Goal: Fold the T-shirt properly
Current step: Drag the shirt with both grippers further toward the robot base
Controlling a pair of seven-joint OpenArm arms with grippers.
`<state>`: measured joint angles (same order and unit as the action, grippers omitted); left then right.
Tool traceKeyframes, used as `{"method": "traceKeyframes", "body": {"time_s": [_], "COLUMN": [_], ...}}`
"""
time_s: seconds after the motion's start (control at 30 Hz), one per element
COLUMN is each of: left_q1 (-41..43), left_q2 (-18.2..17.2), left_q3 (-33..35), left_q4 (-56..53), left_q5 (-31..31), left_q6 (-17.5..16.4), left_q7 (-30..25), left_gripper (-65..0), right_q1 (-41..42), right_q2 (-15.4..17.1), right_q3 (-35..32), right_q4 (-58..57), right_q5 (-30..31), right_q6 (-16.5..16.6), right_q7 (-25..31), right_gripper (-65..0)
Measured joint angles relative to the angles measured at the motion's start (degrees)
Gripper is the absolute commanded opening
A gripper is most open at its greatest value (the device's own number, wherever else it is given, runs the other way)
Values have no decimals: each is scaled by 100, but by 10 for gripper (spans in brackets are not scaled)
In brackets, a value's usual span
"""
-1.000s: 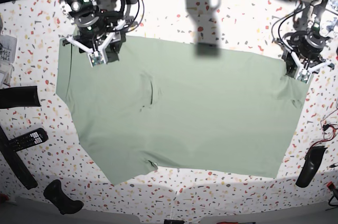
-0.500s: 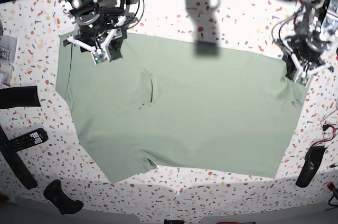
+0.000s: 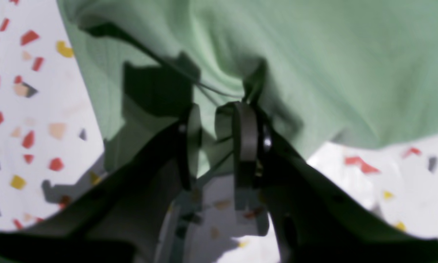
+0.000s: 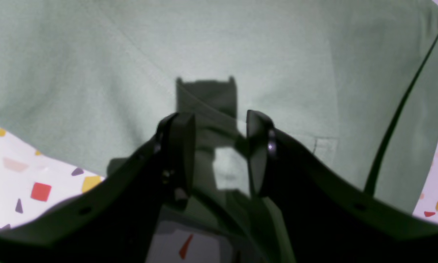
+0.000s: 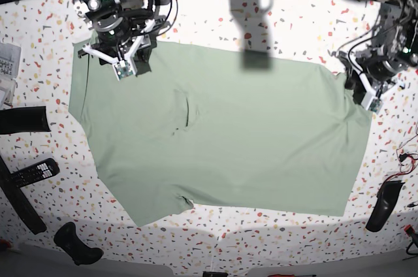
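- The left wrist view is somewhat blurred; the T-shirt's [image 5: 222,133] far edge is partly hidden under both grippers.
- The T-shirt lies spread across the middle of the bench [image 5: 294,25].
- The left gripper [image 3: 219,124] has its fingers narrowed, pinching a bunched fold at the shirt's edge.
- The right gripper [image 4: 219,146] hangs tilted over flat cloth, fingers apart, gripping nothing.

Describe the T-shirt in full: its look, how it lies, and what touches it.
The T-shirt is pale sage-green, plain soft cloth, spread nearly flat on the speckled table, with a small crease left of centre. The left gripper has its jaws nearly closed, pinching a puckered edge fold at the shirt's right corner in the base view. The right gripper stands over the opposite corner, jaws apart.
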<state>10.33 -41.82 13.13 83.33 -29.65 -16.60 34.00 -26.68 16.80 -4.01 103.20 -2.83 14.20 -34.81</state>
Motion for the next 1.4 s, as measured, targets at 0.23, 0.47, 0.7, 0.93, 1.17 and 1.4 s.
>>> {"method": "traceKeyframes", "body": {"time_s": [0.23,0.47,0.7,0.93,1.17,1.4], "left_q1": [435,1270,2063,2833,3200,3189], "left_q2": [-120,-7,267,625,769,767], "left_q3": [-101,-1054,-2050,-2490,-2778,-2800], "left_q4": [48,70,402,1266,1609,1808], "left_q5": [-24,-243,-151,195,315,404], "left_q6": [-31,-304,-483,-444,-466,-457], "left_q7": [-326,-555,-184,238,444,507], "left_gripper": [-502,-502,-502,-502,-502,-502], "right_q1": [0,-26,-214,-629,-1211,-1331], "right_q2": [4,192,271,275,273,275], "right_q3": [0,-2,0,15,374,975], "right_q4": [4,7,44,422,968,1045], "right_q5": [-155,-149,-129,-153,-155,-144], "right_q6": [2,0,-2,0,44,63], "right_q7": [-72,-83,-35,-96,-323,-363], "right_gripper": [-414,-414,-414,-414,-414,-414]}}
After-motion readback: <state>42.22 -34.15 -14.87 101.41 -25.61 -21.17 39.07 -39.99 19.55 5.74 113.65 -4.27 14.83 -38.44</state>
